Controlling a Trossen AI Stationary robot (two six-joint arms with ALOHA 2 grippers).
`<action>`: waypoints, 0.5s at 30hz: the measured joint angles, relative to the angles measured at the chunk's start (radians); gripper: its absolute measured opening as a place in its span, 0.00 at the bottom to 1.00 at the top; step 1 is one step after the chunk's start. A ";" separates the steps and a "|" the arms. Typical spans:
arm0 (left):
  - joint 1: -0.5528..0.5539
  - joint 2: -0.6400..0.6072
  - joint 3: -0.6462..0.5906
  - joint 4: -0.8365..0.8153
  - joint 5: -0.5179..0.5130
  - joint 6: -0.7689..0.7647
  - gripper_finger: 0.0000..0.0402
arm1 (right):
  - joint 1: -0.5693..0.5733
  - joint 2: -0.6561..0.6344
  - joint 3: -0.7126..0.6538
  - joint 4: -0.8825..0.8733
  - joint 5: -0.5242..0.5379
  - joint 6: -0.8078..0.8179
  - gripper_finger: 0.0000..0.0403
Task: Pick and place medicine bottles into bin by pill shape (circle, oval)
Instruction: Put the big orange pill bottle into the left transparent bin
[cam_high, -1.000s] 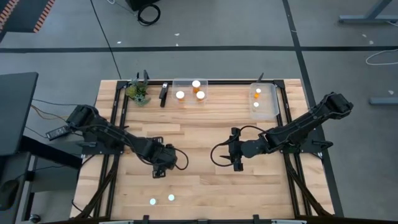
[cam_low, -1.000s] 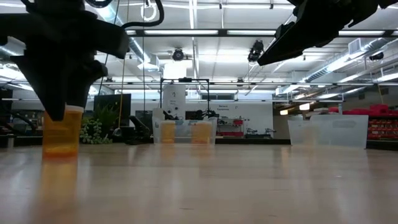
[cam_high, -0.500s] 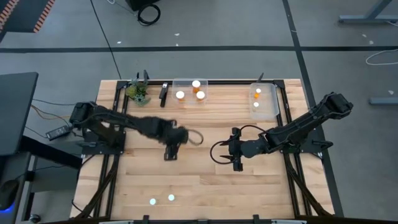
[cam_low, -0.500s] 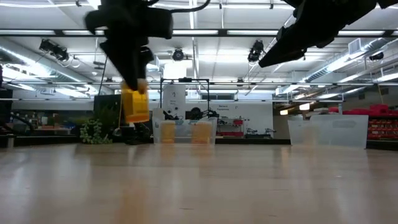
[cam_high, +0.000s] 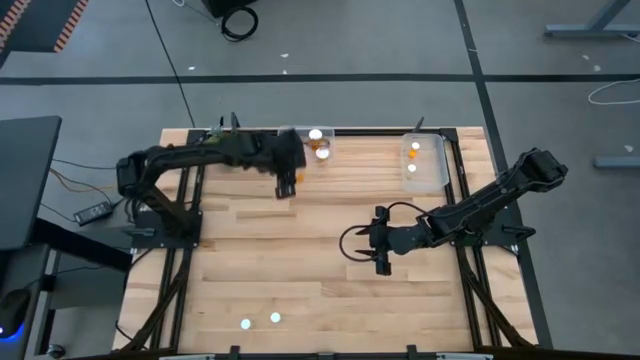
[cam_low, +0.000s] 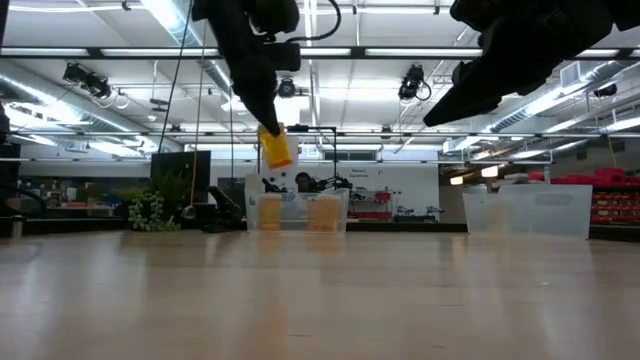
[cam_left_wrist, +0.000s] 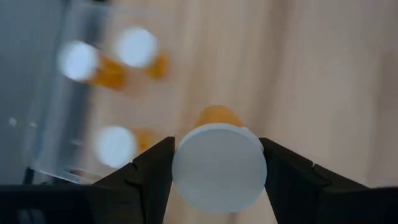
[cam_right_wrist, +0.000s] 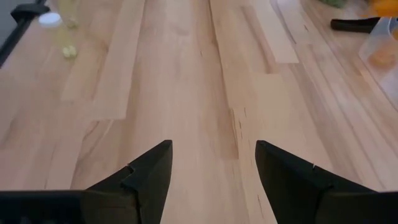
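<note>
My left gripper (cam_high: 285, 187) is shut on an orange medicine bottle (cam_low: 276, 147) with a white cap. It hangs in the air just near of the left clear bin (cam_high: 297, 132) at the table's far edge. Three white-capped bottles (cam_left_wrist: 116, 145) stand in that bin. The right clear bin (cam_high: 428, 160) holds two smaller bottles (cam_high: 412, 168). My right gripper (cam_high: 381, 263) waits open over the middle right of the table, with only bare wood between its fingers (cam_right_wrist: 149, 177). My left gripper pinches the bottle's white cap (cam_left_wrist: 219, 167) between its two fingers, one on each side of the rim. The fingers come from above, slanting toward the right. The orange body (cam_left_wrist: 216, 115) hangs below them, tilted and clear of the table.
Two clear bottles with white caps stand near the table's near edge. A small green plant (cam_high: 222, 148) and a black tool (cam_high: 263, 152) sit left of the left bin. Open wood stretches between the arms.
My left gripper has swung from the table's near-left part toward the far edge and the left bin. It has risen and tipped, carrying the bottle. The bottle, low over the wood before, now hangs high and tilted by the bin.
</note>
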 joint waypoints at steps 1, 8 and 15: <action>0.024 0.000 0.005 0.023 0.000 0.019 0.55 | 0.000 0.000 -0.002 0.009 0.004 0.000 0.59; 0.169 0.000 0.011 0.212 0.001 0.151 0.56 | 0.000 0.000 -0.003 0.021 0.044 0.002 0.59; 0.289 0.008 0.012 0.410 0.003 0.223 0.55 | 0.000 0.000 -0.003 0.021 0.082 0.049 0.59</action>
